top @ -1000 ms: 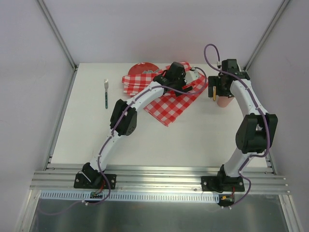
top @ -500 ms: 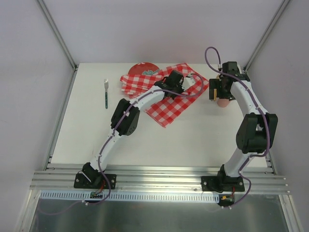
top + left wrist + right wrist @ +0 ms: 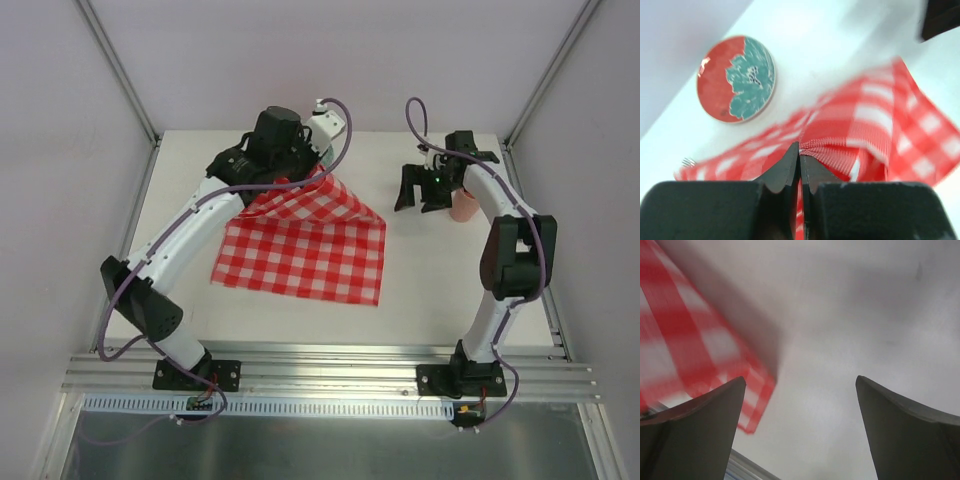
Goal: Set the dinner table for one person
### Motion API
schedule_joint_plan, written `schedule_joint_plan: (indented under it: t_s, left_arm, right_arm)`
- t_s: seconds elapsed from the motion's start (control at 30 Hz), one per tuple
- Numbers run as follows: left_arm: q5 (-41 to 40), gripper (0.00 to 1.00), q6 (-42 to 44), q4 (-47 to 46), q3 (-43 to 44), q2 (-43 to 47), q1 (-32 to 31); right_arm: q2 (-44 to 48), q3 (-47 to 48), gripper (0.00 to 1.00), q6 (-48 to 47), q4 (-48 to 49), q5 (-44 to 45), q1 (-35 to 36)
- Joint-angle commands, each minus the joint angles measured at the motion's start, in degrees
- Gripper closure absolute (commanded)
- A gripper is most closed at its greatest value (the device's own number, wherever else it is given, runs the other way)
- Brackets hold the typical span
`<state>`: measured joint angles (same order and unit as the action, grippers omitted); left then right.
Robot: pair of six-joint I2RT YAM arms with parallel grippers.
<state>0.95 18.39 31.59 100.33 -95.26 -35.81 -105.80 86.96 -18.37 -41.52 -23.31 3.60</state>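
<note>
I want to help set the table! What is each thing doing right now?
Checked cloth: mostly spread out, one corner lifted.
Left gripper: shut on checked cloth.
Right gripper: open, empty.
Plate: lying flat, uncovered.
Pink cup: untouched, beside right arm.

a checked cloth (image 3: pixel 300 250) spreads out, one corner raised; a red-and-teal plate (image 3: pixel 735 79) and pink cup (image 3: pixel 463 209) sit nearby.

The left arm (image 3: pixel 185 228) and right arm (image 3: pixel 497 195) have white links, black joints, purple cables (image 3: pixel 349 130).
</note>
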Motion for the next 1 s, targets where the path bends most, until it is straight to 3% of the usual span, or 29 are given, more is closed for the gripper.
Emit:
schedule_joint_plan:
  t_s: [0.0, 0.2, 0.43, 0.63, 0.7, 0.73, 0.77, 0.8, 0.9, 0.97]
  left_arm:
    - [-0.69, 1.0, 0.15, 4.27, -1.99, -0.62, -0.75]
    - [1.33, 1.0, 0.59, 4.27, 2.67, -6.42, 0.21]
    - [5.72, 1.0, -0.73, 4.53, 13.99, -18.54, 3.9]
    - [3.89, 1.0, 1.29, 4.44, 43.03, -36.37, 6.98]
    - [2.4, 1.0, 3.3, 3.57, 48.62, -42.18, 7.25]
    - [1.17, 0.91, 5.67, 2.6, 49.95, -43.24, 7.25]
    - [-0.58, 0.43, 6.04, -2.1, 48.91, -43.34, 7.07]
    - [-3.99, 0.04, 6.48, -3.89, 47.42, -42.82, 7.07]
    - [-5.07, 0.01, 4.48, -5.05, 43.46, -38.17, 7.51]
    - [-5.7, 0.01, 3.5, -5.05, 35.23, -29.69, 7.6]
  right_arm:
    - [-6.24, 8.21, 0.03, 3.15, 1.61, -13.68, 3.42]
    - [-6.8, 10.26, 0.03, 3.16, -0.23, -22.39, 12.39]
    - [7.5, -3.27, 0.03, 4.05, 1.97, -12.57, 14.42]
    - [16.49, -8.65, 0.03, 0.53, -1.19, -7.63, 11.35]
    - [19.13, -9.0, 0.03, -1.05, -2.33, -7.28, 11.17]
    - [19.66, -9.35, 0.03, -1.23, -2.43, -7.8, 11.17]
    - [20.1, -9.61, 0.03, -1.23, -2.43, -8.06, 11.17]
    - [20.45, -10.66, 0.03, -0.1, -1.73, -8.24, 11.17]
    - [18.97, -12.59, 0.03, 3.15, 0.55, -10.61, 11.43]
    - [18.0, -13.04, 0.03, 4.04, 2.66, -12.01, 12.13]
